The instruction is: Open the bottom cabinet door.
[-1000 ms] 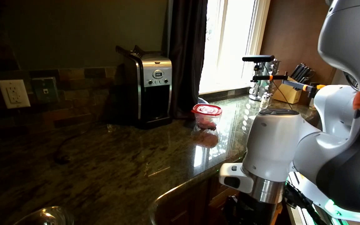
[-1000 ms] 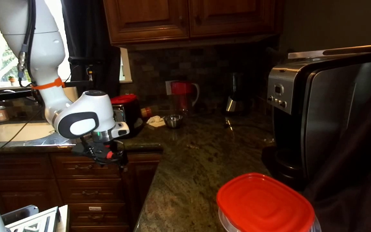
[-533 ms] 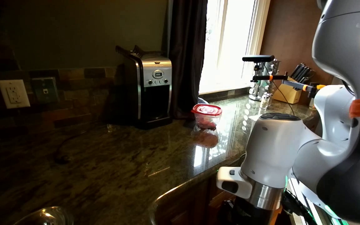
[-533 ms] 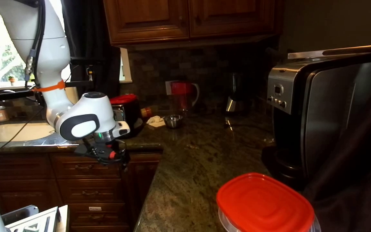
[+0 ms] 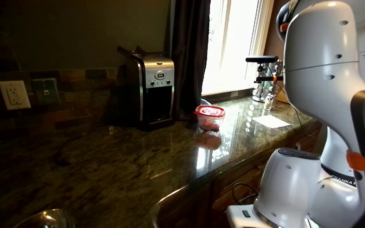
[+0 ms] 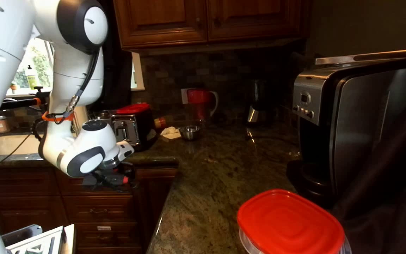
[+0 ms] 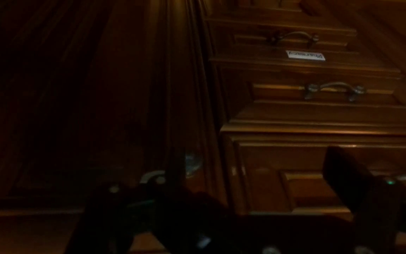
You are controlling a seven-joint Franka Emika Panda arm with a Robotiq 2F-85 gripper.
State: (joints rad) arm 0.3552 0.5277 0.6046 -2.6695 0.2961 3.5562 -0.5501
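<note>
The bottom cabinet door (image 6: 157, 197) is dark brown wood and stands to the right of a drawer stack in an exterior view. In the wrist view the door (image 7: 129, 88) fills the dark left side, and its round, shiny knob (image 7: 193, 163) shows right beside my left-hand finger. Whether finger and knob touch, I cannot tell. My gripper (image 7: 256, 155) is open, its dark fingers wide apart with the knob, the cabinet frame and a drawer front behind the gap. In an exterior view the gripper (image 6: 113, 181) hangs below counter height before the top drawer. The door looks shut, though the picture is very dark.
Drawers with curved handles (image 7: 337, 86) stand beside the door. Above runs the granite counter (image 6: 217, 176), its edge close to my hand. A toaster (image 6: 129, 128), a metal bowl (image 6: 189, 132), a red-lidded container (image 6: 291, 222) and a coffee maker (image 5: 157, 91) stand on it.
My hand has gone lower and tilted, and the arm's upper links have swung round. In an exterior view the gripper has dropped below the frame. The jaws have stayed open.
</note>
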